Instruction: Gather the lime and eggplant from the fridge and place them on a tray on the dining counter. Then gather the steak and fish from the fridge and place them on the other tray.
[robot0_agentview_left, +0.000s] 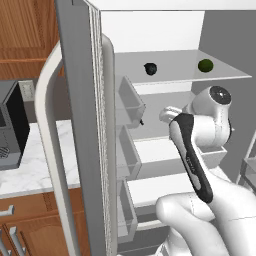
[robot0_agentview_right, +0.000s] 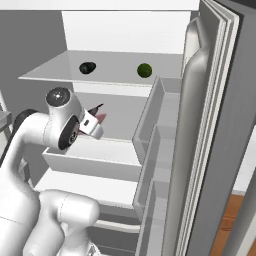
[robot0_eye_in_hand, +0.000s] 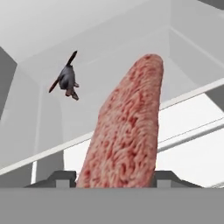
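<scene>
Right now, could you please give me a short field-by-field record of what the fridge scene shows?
fridge: doors open, white interior
upper shelf: eggplant left, lime right, apart
gripper: inside the fridge below that shelf, closed on the steak
steak: red marbled slab standing up between the fingertips in the hand view
fish: small dark grey fish seen beyond the steak; what it rests on is unclear
door bins: bare

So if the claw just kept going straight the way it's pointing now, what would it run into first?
Probably the white back wall of the fridge. The claw is closed on the red steak, which points ahead; the small fish sits off to one side. Depth is hard to judge.
</scene>
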